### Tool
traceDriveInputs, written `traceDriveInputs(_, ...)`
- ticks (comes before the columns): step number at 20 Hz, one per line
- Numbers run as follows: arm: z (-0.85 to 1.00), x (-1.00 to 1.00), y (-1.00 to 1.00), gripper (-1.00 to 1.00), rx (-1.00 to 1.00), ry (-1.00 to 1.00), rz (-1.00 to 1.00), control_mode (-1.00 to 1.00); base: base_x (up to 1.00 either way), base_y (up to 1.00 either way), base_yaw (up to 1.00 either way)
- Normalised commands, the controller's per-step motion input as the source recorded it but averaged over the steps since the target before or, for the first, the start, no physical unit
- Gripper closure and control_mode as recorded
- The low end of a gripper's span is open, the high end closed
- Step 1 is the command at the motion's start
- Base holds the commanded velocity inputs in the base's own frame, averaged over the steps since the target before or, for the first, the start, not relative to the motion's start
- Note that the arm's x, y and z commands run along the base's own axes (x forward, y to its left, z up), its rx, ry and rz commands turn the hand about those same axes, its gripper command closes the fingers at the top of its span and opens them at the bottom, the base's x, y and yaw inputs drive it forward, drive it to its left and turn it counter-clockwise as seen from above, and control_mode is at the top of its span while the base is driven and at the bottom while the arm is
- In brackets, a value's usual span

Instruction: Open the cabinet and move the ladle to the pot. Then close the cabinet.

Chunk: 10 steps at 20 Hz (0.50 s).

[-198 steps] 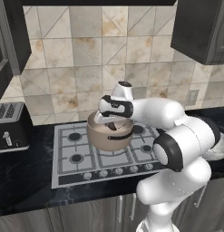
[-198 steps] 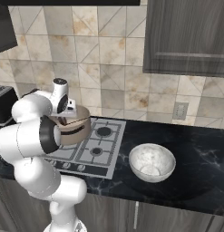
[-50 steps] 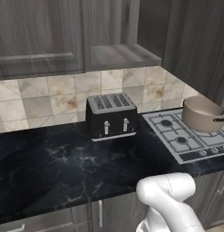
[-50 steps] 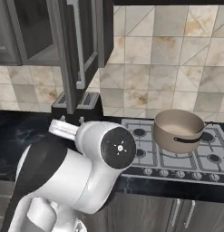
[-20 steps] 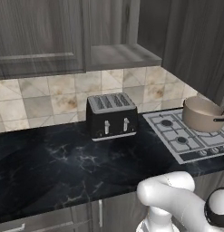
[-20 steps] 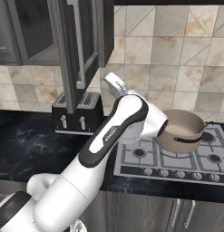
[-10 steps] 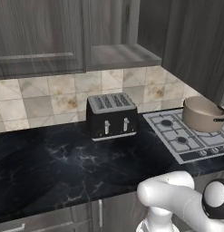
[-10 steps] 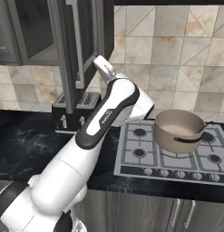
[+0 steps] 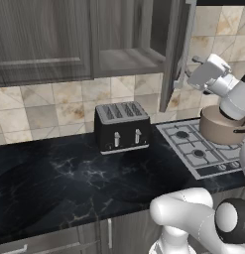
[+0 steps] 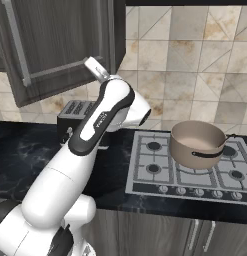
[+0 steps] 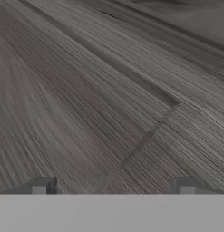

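Left base view: cabinet (image 9: 174, 54) door stood open, edge-on; gripper (image 9: 189, 78) sat just right of it, at its outer face.

Right base view: door hung upright, long axis vertical. Pot (image 10: 197, 142) was on the hob, well apart.

Hand view: wood panel dead ahead, v. close; fingertips (image 11: 40, 186) spread wide, holding nothing. Judged: a push leftward shuts it.

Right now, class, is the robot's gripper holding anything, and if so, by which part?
Nothing is held. The gripper has its jaws wide apart with only empty space between them, facing the outer face of the open cabinet door.
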Motion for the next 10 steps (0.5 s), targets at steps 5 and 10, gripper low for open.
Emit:
traceDriveInputs(5,0.19,0.04,0.83,-1.00,0.00,0.00,0.00,-1.00,0.00,0.00,0.00)
traceDriveInputs(10,0.28,0.18,0.68,-1.00,0.00,0.00,0.00,-1.00,0.00,0.00,0.00)
